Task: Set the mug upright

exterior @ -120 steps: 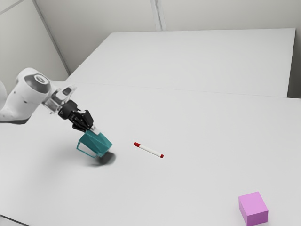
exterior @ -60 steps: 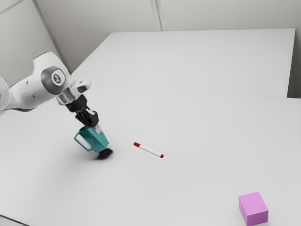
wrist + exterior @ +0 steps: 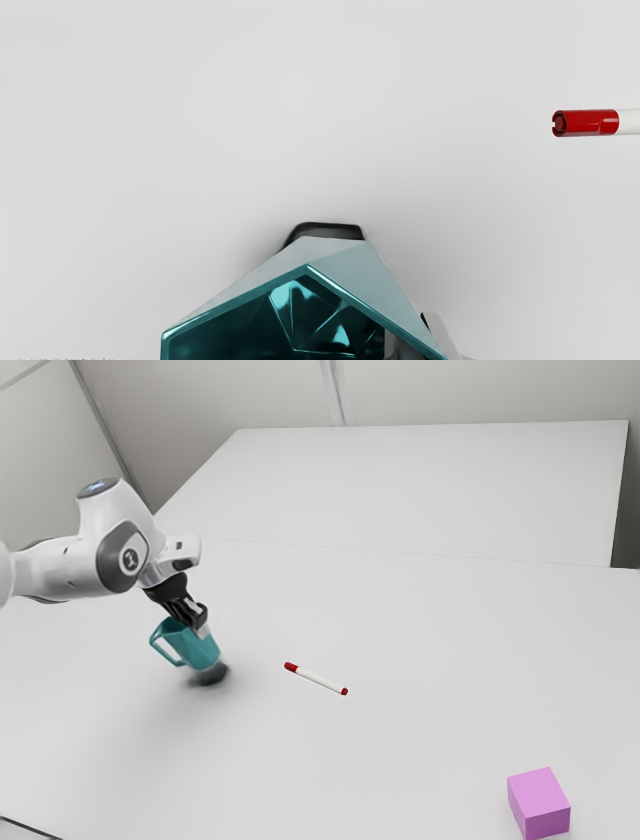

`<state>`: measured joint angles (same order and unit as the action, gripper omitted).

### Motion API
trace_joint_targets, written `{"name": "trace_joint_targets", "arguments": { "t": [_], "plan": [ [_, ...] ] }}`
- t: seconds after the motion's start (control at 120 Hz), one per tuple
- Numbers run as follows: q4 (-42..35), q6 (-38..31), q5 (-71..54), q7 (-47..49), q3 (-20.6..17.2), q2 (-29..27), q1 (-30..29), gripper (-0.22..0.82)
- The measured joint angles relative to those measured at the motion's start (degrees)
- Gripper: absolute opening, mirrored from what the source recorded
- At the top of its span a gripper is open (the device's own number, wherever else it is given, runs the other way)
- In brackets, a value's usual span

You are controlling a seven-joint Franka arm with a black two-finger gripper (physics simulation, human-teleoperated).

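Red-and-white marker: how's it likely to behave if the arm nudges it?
Probably rolls sideways: the marker lies on its long, rounded side on a smooth-looking table. The raised step on its larger red end might check that roll. Likely stiff, as its barrel looks straight, and probably light, being so slim.

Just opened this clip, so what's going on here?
A robot arm has its gripper shut on the wall of a teal mug, one finger inside and one outside. The mug is tilted, mouth toward the gripper, so it is not upright yet; whether its lower edge touches the table I can't tell. A marker and a pink block lie apart from it.
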<state>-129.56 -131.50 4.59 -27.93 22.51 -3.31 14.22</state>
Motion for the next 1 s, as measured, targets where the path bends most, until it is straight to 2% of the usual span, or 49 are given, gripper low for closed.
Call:
{"name": "trace_joint_targets", "arguments": {
  "t": [0.567,1.0],
  "plan": [
    [-3.9,-3.8,-9.1,6.6,0.4,-0.8,2.8,-0.18],
    [-4.1,-4.0,-9.5,10.4,0.4,2.2,2.4,-0.18]
  ]
}}
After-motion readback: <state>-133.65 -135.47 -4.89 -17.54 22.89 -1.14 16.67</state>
